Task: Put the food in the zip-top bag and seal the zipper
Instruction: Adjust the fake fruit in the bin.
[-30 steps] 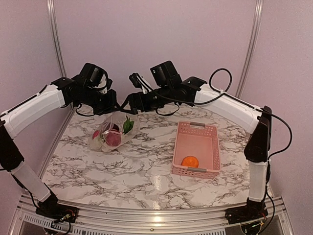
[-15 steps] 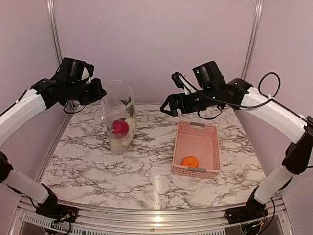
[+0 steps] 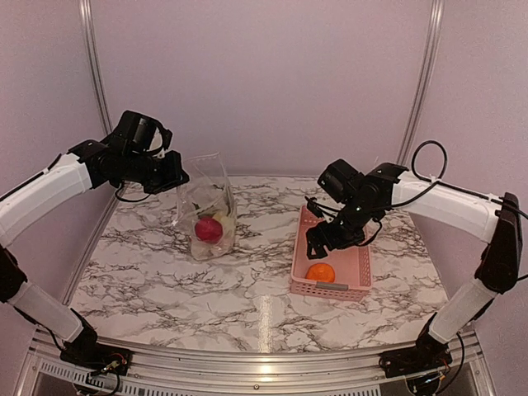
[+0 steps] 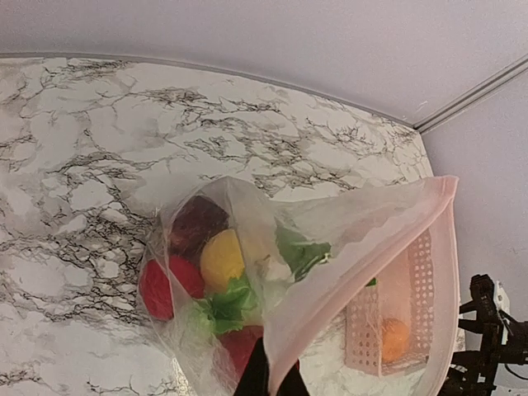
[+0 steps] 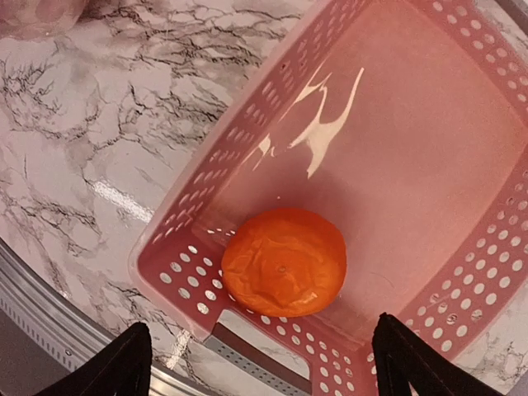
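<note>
My left gripper [image 3: 176, 175] is shut on the mouth edge of the clear zip-top bag [image 3: 205, 210] and holds it upright on the table. In the left wrist view my left gripper [image 4: 271, 384] pinches the bag's rim [image 4: 355, 256]. Inside lie red balls [image 4: 161, 285], a yellow piece [image 4: 221, 257], a dark one [image 4: 198, 223] and green leafy ones [image 4: 223, 301]. An orange ball [image 3: 320, 272] lies in the pink basket [image 3: 355, 223]. My right gripper [image 3: 318, 247] hangs open just above it. In the right wrist view the gripper [image 5: 260, 363] straddles the orange ball [image 5: 283, 261].
The pink basket [image 5: 429, 165] stands right of centre, near the table's front edge. The metal table rim [image 3: 247, 363] runs along the front. Marble tabletop [image 3: 247, 289] lies between bag and basket.
My right gripper has swung away from the bag and down over the basket, above the orange ball. My left gripper has kept hold of the bag and shifted slightly left.
</note>
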